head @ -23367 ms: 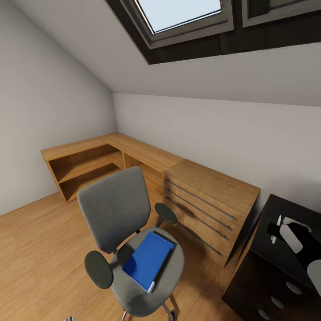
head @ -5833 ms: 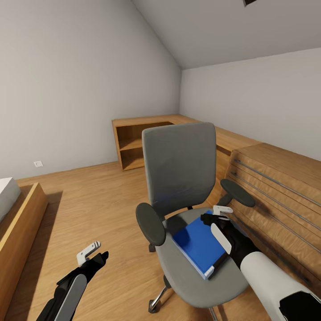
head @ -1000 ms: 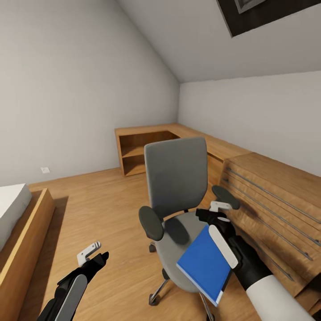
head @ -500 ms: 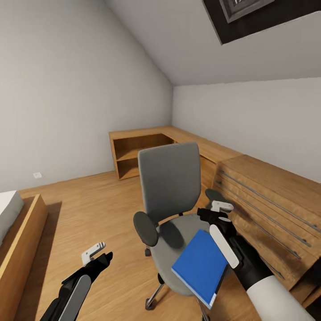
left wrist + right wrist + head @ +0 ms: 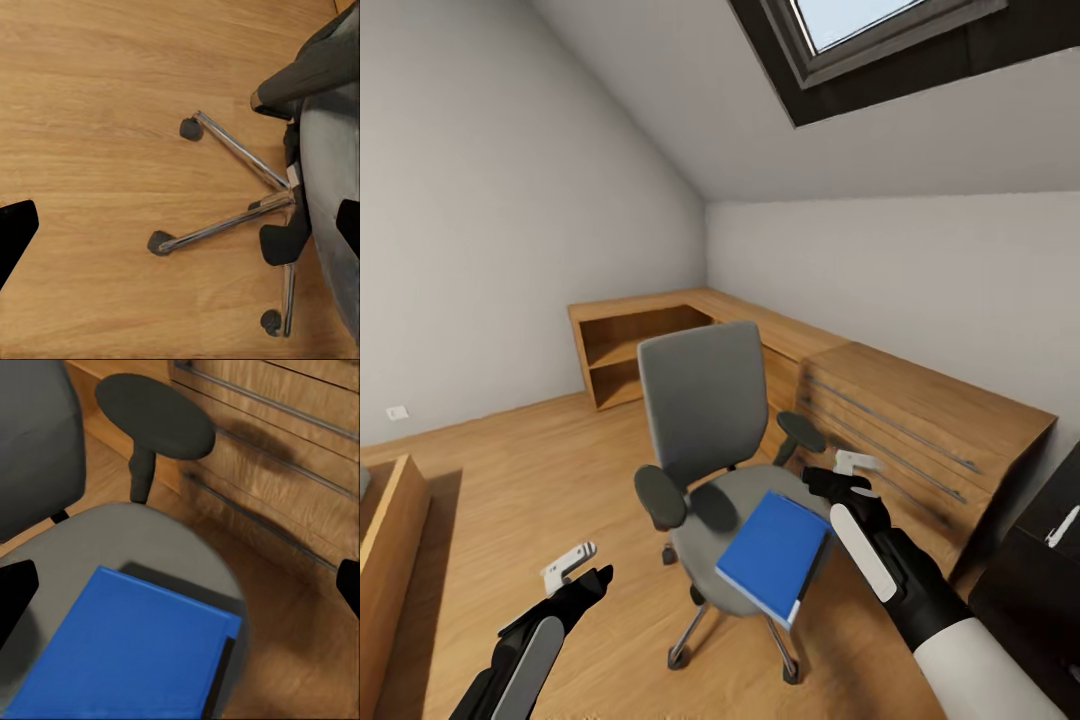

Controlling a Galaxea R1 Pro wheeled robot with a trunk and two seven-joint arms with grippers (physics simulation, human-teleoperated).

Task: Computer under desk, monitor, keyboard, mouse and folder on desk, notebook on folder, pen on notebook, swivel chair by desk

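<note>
The grey swivel chair (image 5: 705,400) stands mid-room on its chrome star base (image 5: 232,217). The bright blue folder (image 5: 775,555) lies slanted at the seat's front right, with one corner reaching the seat edge, and it is also in the right wrist view (image 5: 127,652). My right gripper (image 5: 840,480) hovers just past the folder's far corner; its fingers stand wide apart (image 5: 180,585) with nothing between them. My left gripper (image 5: 585,572) hangs open over bare floor left of the chair (image 5: 180,225). A corner of the black desk (image 5: 1040,560) shows at the right, with a thin white stick (image 5: 1063,525) on it.
A wooden dresser (image 5: 920,430) with bar handles stands close behind the chair's right armrest (image 5: 154,416). A low wooden corner shelf (image 5: 635,345) runs along the far walls. A wooden bed frame (image 5: 385,540) is at the left. Open wood floor (image 5: 510,470) lies between.
The whole view has swung right: chair and folder sit further left and smaller, and the dresser's end and the black desk have come in. Both arms keep their pose.
</note>
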